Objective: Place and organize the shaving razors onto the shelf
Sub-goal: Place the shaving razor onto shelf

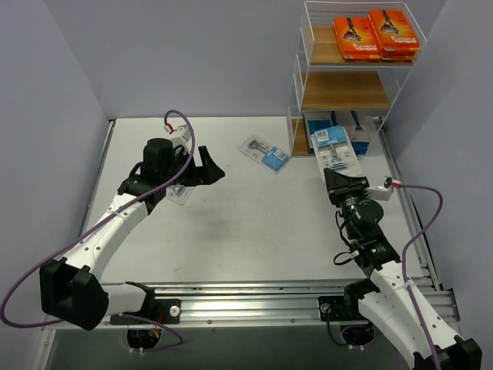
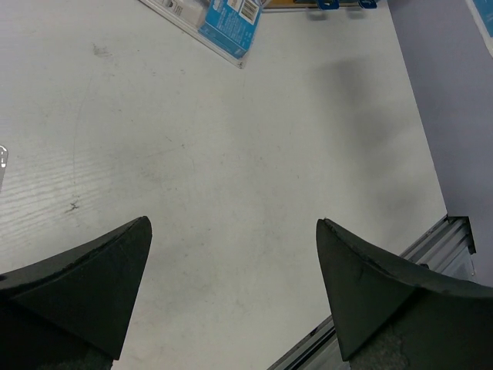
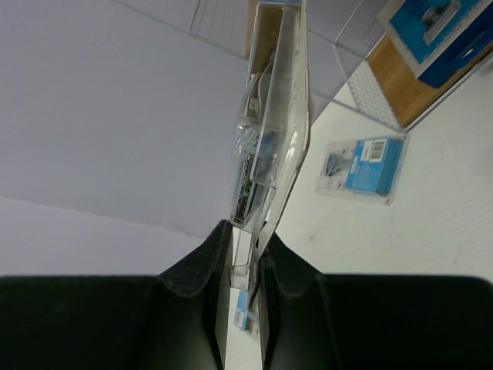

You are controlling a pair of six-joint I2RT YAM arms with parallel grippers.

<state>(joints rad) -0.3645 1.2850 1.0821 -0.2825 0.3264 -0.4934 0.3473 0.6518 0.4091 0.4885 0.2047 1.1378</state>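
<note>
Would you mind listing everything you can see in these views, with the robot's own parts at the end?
shelf: one, white wire with three wooden tiers, table's far right corner.
orange packs: at least two, orange, top tier.
blue boxes: about two, blue and grey, bottom tier, partly hidden.
loose blisters: two, clear with blue card, one mid-table, one under the left arm.
held blister: one, clear with blue card, in front of the shelf.
table: one, white, under everything.
left gripper: one, black, open, over bare table.
right gripper: one, black, shut on the held blister.
</note>
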